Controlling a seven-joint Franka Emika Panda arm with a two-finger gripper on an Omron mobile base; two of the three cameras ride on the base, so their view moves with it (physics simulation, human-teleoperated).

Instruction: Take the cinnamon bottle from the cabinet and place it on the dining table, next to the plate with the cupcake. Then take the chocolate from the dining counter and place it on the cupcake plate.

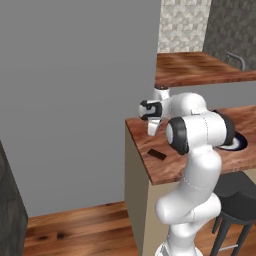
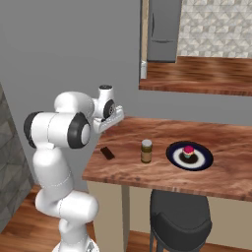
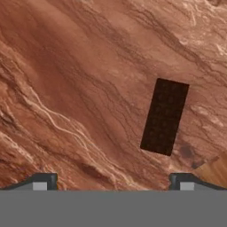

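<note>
The chocolate point(image 2: 107, 153) is a small flat dark bar lying on the reddish-brown dining counter point(image 2: 147, 174) near its left end. It also appears in the left base view as the chocolate point(image 1: 156, 154) and in the hand view as the chocolate point(image 3: 164, 116). My gripper point(image 2: 111, 119) hangs open a little above the wood, just behind the bar, with nothing between its fingers point(image 3: 44, 181). The cinnamon bottle point(image 2: 146, 151) stands upright on the top, just left of the dark cupcake plate point(image 2: 202, 160). The red-topped cupcake point(image 2: 188, 150) sits on that plate.
A dark round stool point(image 2: 179, 216) stands under the counter's front edge. Behind it, a second wooden counter point(image 2: 197, 74) runs along the tiled wall, with a grey appliance point(image 2: 162, 29) at its left. A tall grey wall point(image 1: 75, 100) rises beyond the counter's left end.
</note>
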